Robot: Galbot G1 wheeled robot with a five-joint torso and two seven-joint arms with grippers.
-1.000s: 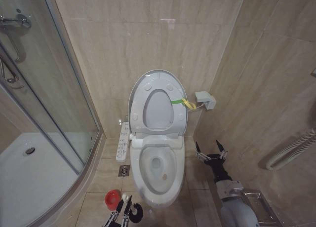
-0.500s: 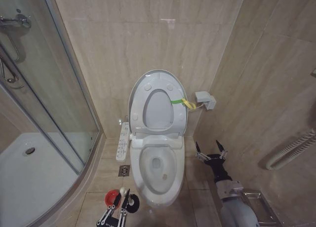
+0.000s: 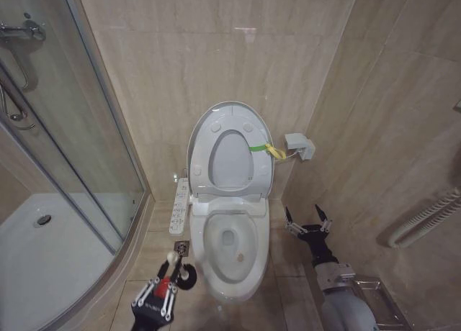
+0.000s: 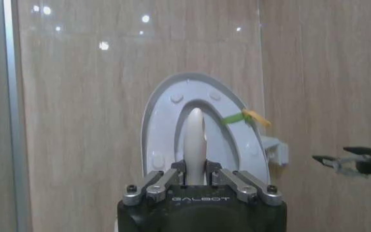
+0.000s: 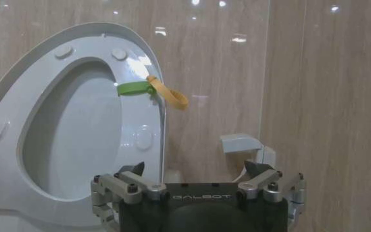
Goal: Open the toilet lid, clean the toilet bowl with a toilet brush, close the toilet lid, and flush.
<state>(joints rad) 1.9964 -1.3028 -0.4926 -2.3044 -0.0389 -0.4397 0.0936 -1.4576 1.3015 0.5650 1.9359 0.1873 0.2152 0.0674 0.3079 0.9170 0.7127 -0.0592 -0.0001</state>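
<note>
I have the left gripper (image 3: pixel 170 273) low in the lower left of the head frame, beside the left rim of the toilet bowl (image 3: pixel 207 270), with its fingers (image 4: pixel 166 177) clamped on the pale handle of the toilet brush (image 3: pixel 172 258). In the left wrist view that handle (image 4: pixel 194 145) stands upright between the fingers, its rounded tip lined up against the raised toilet lid (image 4: pixel 166 96). A dark round part (image 3: pixel 188 275) sits just right of the gripper, close against the bowl's outer wall; I cannot tell whether it touches. A bit of red (image 3: pixel 164 283) shows between the fingers.

The lid (image 3: pixel 204 133) stands open in the middle of the head frame, leaning back against the tiled wall (image 3: pixel 216 50), the seat ring (image 3: pixel 248 174) raised with it. A green band with a yellow loop (image 3: pixel 268 150) hangs at the lid's right edge, near a small grey wall box (image 3: pixel 298 145).

The right gripper (image 3: pixel 307 224) hangs right of the bowl in the lower right, fingers (image 5: pixel 255 169) spread apart and holding nothing, with open floor between it and the bowl's right rim. The side wall lies close on its right.

Left of the bowl, the button panel (image 3: pixel 178 207) and a floor drain (image 3: pixel 180 249) sit in the narrow strip before the glass shower screen (image 3: pixel 86 144)
</note>
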